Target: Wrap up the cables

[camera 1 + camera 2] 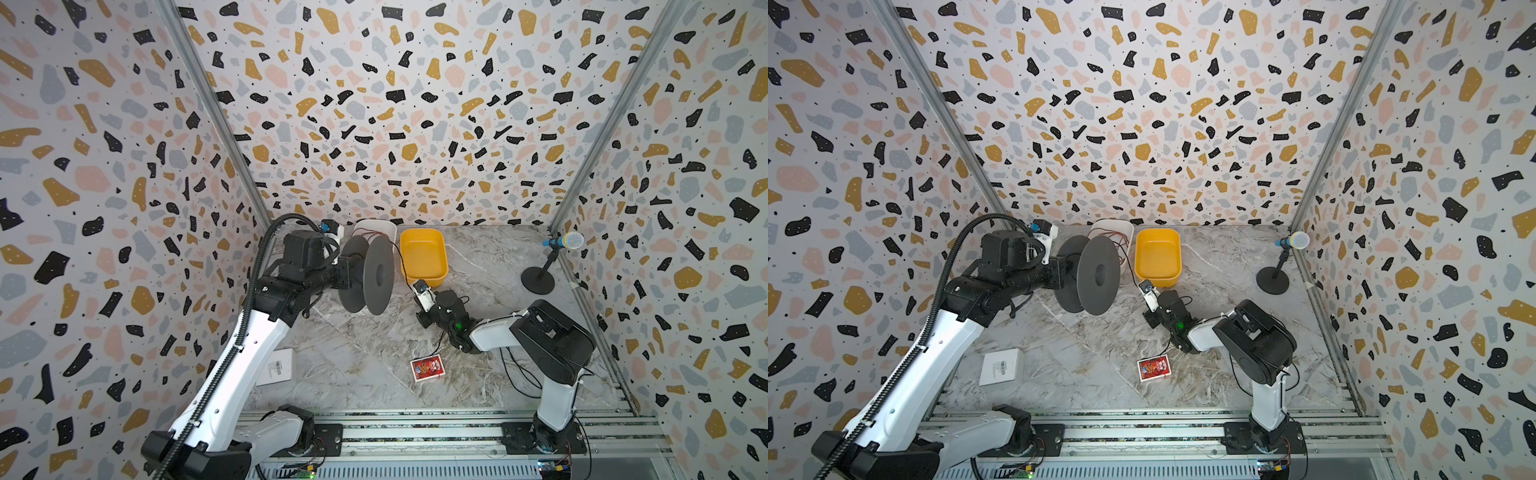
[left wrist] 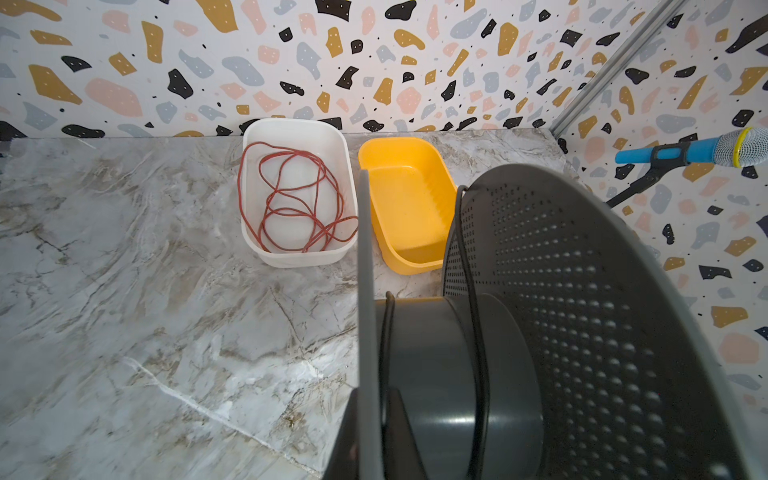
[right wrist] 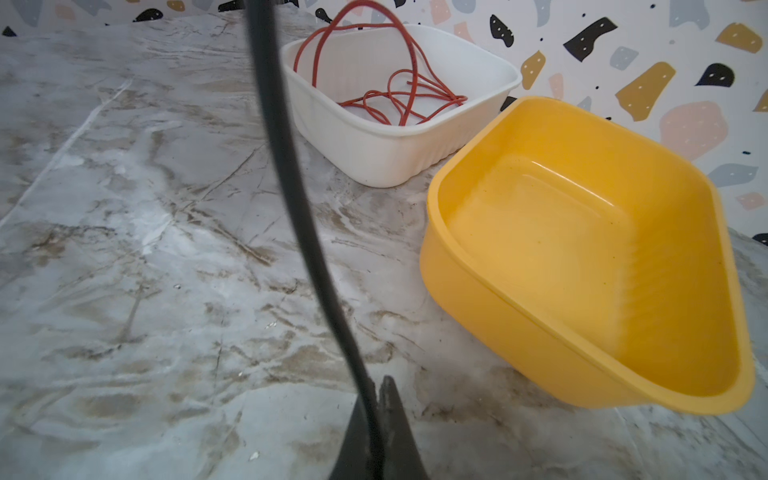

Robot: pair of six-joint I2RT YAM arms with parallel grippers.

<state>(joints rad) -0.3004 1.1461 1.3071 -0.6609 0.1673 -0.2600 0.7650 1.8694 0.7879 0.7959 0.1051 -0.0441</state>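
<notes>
The cable (image 1: 400, 262) is a thin black cord. It runs from a grey spool (image 1: 365, 276) down to my right gripper (image 1: 413, 286), which is shut on it just in front of the yellow tub. In the right wrist view the cable (image 3: 291, 178) rises from the pinched right gripper (image 3: 376, 386) out of frame. A slack tail trails toward the front of the table. My left gripper (image 2: 370, 415) is shut on one flange of the spool (image 2: 432, 365), holding it above the table on its side. A couple of cable (image 2: 473, 291) turns lie on the hub.
A yellow tub (image 1: 424, 253) stands at the back, next to a white tub (image 1: 374, 226) holding reddish wire (image 2: 291, 195). A microphone on a stand (image 1: 563, 241) is at the back right. A red card pack (image 1: 427, 368) and a white box (image 1: 278, 368) lie near the front.
</notes>
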